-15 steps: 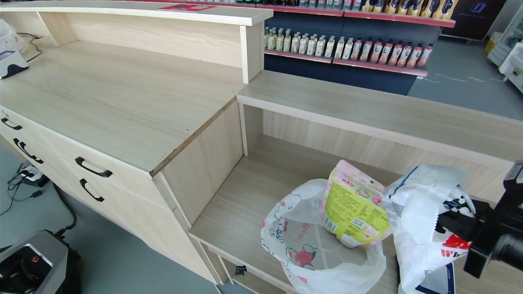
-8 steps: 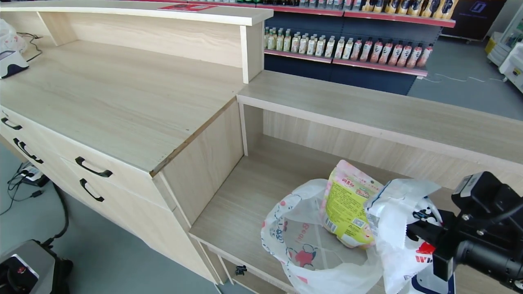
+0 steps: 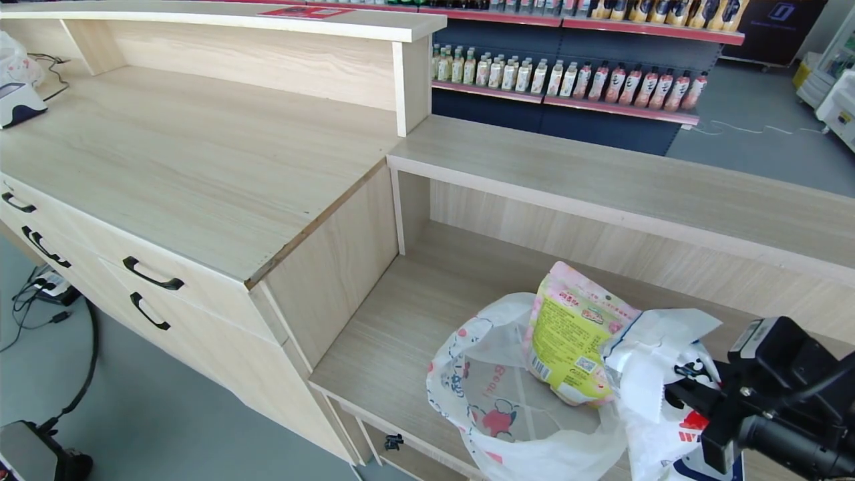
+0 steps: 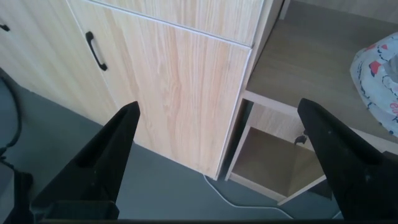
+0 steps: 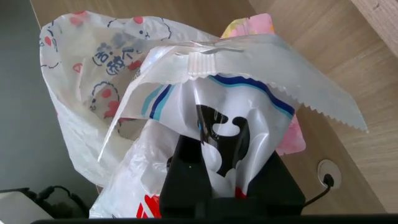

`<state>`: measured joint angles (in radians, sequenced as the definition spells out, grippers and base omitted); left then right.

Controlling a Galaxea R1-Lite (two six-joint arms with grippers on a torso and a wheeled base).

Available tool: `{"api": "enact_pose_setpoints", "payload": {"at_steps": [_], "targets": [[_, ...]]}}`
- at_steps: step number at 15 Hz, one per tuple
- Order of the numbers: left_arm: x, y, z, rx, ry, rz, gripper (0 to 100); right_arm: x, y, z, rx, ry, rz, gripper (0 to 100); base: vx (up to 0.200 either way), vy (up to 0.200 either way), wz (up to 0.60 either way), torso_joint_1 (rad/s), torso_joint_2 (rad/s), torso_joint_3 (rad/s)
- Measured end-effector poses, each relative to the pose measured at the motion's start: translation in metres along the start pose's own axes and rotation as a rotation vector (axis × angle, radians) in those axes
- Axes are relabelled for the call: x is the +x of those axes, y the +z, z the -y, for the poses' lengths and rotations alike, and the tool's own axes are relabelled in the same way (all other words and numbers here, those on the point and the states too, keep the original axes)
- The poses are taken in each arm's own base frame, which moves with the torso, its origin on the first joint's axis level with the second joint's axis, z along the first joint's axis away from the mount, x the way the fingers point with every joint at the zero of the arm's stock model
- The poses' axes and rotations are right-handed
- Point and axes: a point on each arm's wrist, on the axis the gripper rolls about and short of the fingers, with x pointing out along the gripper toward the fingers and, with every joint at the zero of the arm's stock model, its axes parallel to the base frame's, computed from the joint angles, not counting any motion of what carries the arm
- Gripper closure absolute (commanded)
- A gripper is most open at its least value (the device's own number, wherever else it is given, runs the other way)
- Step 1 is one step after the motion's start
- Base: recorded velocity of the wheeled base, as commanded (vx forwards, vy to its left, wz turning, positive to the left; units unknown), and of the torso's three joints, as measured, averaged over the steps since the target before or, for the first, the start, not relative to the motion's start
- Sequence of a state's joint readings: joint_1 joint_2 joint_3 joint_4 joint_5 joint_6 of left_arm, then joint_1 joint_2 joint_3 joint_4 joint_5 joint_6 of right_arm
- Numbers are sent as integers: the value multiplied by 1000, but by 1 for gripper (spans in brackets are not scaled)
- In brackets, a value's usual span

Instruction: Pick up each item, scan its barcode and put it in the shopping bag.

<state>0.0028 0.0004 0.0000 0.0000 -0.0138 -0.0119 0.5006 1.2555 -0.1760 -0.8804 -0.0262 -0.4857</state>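
Wooden shelf (image 3: pixel 401 321), white packet (image 3: pixel 642 364) in right gripper (image 3: pixel 688 395), beside shopping bag (image 3: pixel 467 384)

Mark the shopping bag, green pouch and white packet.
shopping bag (image 3: pixel 451 384), head view, left wall.
green pouch (image 3: pixel 568 331), head view, middle of its face.
white packet (image 5: pixel 273 62), right wrist view, top flap.

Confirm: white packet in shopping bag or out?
Not dropped in: the right gripper is shut on the white packet at the right rim of the shopping bag. The green pouch stands inside. Packet's bottom: cannot tell.
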Motion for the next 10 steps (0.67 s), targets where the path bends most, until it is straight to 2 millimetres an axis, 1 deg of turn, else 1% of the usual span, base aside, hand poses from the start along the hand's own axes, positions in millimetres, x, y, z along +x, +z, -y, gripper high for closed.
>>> {"api": "enact_pose_setpoints", "payload": {"at_steps": [5,10], "targets": [[0,0,0,0,0,0,0,10,-13,3,10,-48,-22,100,0,0,0,0,0,0],[0,0,0,0,0,0,0,26,-17,0,10,-46,-18,100,0,0,0,0,0,0]]}}
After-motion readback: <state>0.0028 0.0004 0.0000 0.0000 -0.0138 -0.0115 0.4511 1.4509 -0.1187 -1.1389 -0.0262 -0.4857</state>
